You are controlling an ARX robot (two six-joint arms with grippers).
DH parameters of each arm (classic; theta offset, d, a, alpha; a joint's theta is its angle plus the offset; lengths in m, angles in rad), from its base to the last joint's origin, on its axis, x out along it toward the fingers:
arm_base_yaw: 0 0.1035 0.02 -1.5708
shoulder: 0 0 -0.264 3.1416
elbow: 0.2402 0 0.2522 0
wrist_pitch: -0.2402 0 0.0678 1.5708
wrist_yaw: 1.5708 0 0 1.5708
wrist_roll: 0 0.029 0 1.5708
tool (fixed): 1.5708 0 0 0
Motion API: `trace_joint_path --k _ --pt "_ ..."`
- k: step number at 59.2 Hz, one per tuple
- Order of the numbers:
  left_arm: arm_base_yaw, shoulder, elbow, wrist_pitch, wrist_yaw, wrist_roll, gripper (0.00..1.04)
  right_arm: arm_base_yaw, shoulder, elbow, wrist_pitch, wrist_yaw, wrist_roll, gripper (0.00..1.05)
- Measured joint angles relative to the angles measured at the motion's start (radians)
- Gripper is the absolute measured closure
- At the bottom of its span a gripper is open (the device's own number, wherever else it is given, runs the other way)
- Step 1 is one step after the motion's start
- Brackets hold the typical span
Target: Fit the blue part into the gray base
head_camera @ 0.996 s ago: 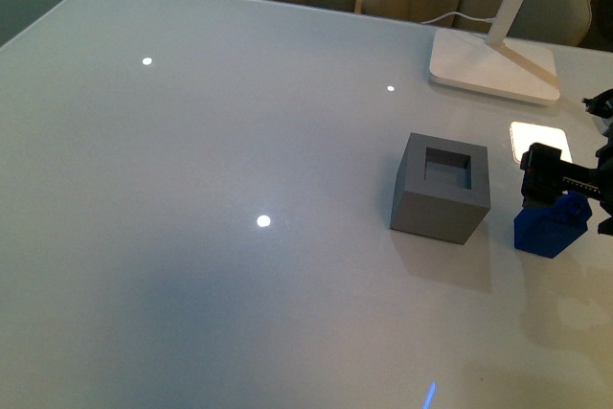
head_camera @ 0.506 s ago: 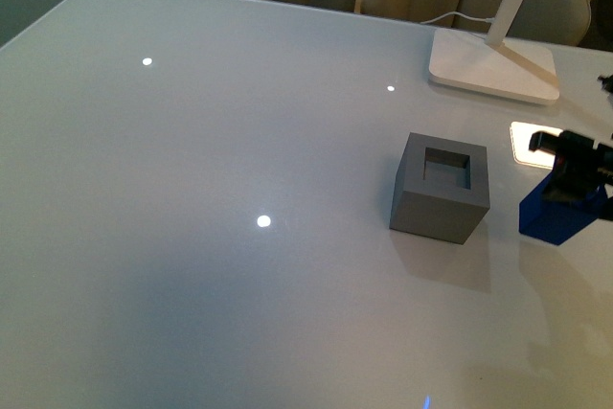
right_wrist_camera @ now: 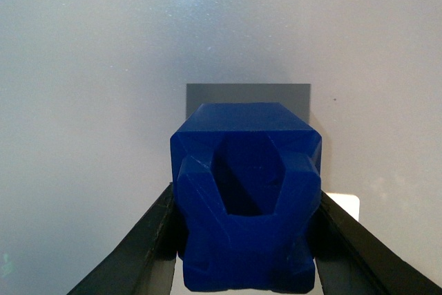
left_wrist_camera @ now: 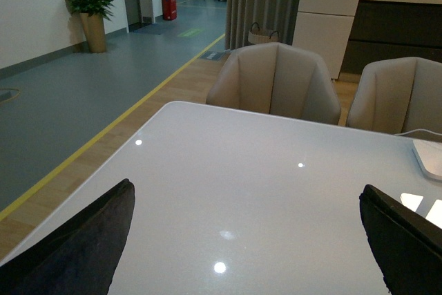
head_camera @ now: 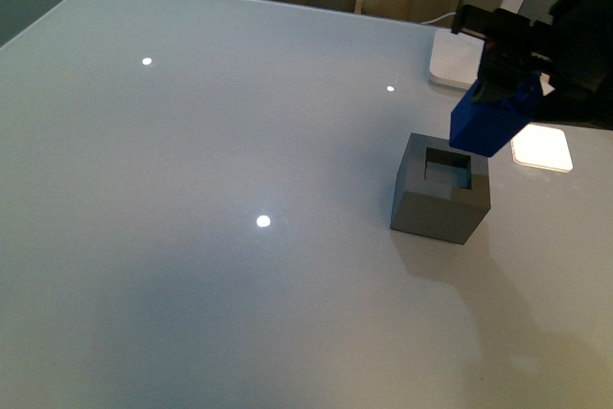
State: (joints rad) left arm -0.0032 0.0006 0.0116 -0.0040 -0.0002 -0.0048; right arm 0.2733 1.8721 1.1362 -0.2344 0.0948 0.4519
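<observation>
The gray base [head_camera: 442, 191] is a matte cube with a square hole in its top, standing on the white table at the right. My right gripper [head_camera: 508, 83] is shut on the blue part [head_camera: 490, 116] and holds it in the air just above the base's far right corner. In the right wrist view the blue part [right_wrist_camera: 246, 195] sits clamped between the two black fingers [right_wrist_camera: 138, 253], with the gray base [right_wrist_camera: 248, 93] partly hidden behind it. My left gripper [left_wrist_camera: 245, 253] is open and empty above the table, out of the front view.
A flat white lamp base [head_camera: 452, 59] with a cable stands at the back right, behind the gripper. A bright light patch [head_camera: 542, 147] lies on the table right of the gray base. Beige chairs [left_wrist_camera: 275, 88] stand beyond the table's far edge.
My right gripper has lifted the blue part off the table at the far right and carried it up and left, to above the gray base. The base has not moved.
</observation>
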Motion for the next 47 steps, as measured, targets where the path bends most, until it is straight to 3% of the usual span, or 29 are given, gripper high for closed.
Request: trace_joint_path --k 47 --pt "0.000 0.000 0.000 0.000 0.000 0.000 0.07 0.006 0.151 0.067 -0.018 0.013 0.027 0.60"
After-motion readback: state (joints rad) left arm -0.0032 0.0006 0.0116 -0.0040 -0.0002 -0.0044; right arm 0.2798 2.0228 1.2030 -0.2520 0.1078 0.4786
